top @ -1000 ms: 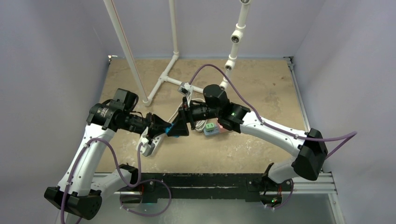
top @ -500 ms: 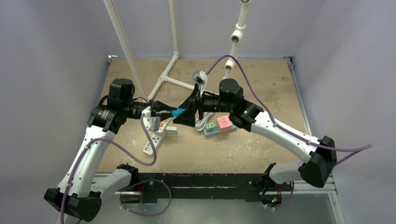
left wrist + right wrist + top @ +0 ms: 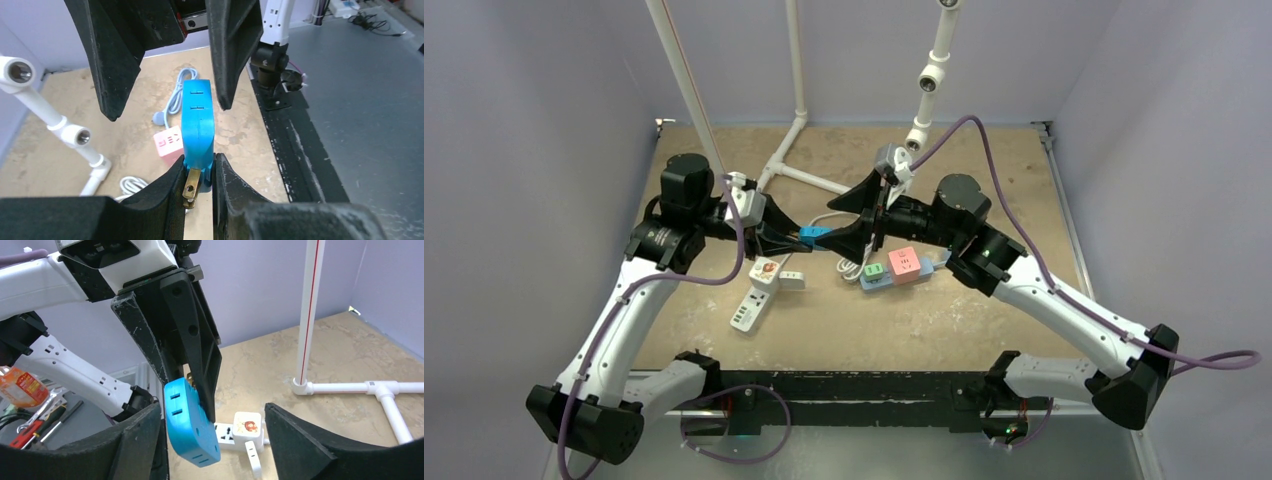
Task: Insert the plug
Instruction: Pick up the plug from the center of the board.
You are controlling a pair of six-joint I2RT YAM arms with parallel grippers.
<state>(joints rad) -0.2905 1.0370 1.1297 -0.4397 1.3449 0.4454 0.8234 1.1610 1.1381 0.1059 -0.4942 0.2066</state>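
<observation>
Noting white plastic power strip [image 3: 752,308] flat near the table [image 3: 984,190] front edge, no longer under the arms. Found blue plastic block plug [image 3: 198,125] lifted higher in mid-air, clamped at pronged end in left tool [image 3: 198,172]. Found right tool [image 3: 212,412] widened, jaws apart either side of plug's free end. Judged a regrip; insertion not begun. Noted white pipe frame [image 3: 799,120] close behind; freer room toward front.

High up and behind, we look down and forward over the whole surface [image 3: 1004,190]. Our left wrist view sits close behind the left tool [image 3: 200,165], facing across at the right tool [image 3: 167,112]. Our right wrist view looks back the opposite way, equally near. All three views share the blue plug [image 3: 814,235] between the tools.
</observation>
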